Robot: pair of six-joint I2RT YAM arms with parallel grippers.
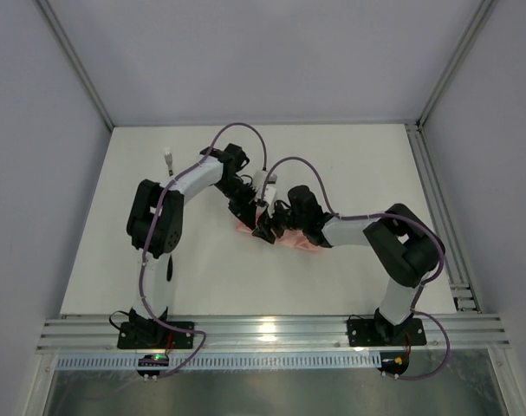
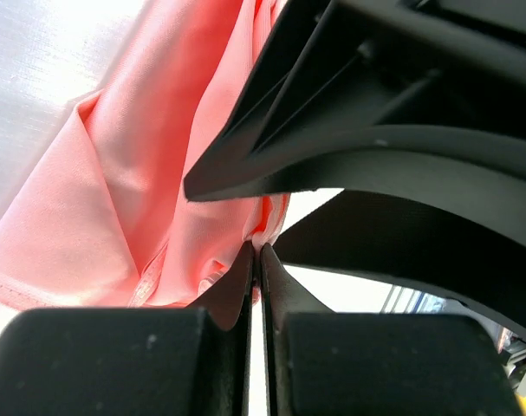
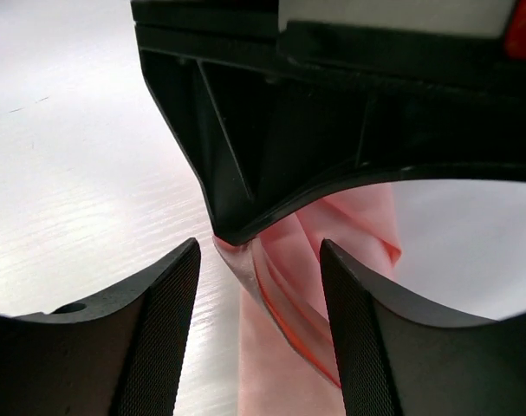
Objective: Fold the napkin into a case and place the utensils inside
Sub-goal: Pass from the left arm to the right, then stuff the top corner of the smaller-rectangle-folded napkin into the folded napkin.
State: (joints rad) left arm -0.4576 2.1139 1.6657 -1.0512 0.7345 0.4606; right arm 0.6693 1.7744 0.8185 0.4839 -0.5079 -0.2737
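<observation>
Looks like a robotics lab test cell to me: left arm (image 1: pixel 193 179) and right arm (image 1: pixel 358 232) bolted to aluminium extrusion rails (image 1: pixel 271 328) along a white table (image 1: pixel 349 165), plain grey panels (image 1: pixel 245 52) in a metal frame (image 1: pixel 76 65), purple cables (image 1: pixel 241 127) looping around.

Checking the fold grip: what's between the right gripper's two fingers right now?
Pink folds of the napkin lie there, in the right wrist view; the right gripper stands open around them.

The napkin (image 1: pixel 295 243) is mostly covered from above (folds too small to tell).
</observation>
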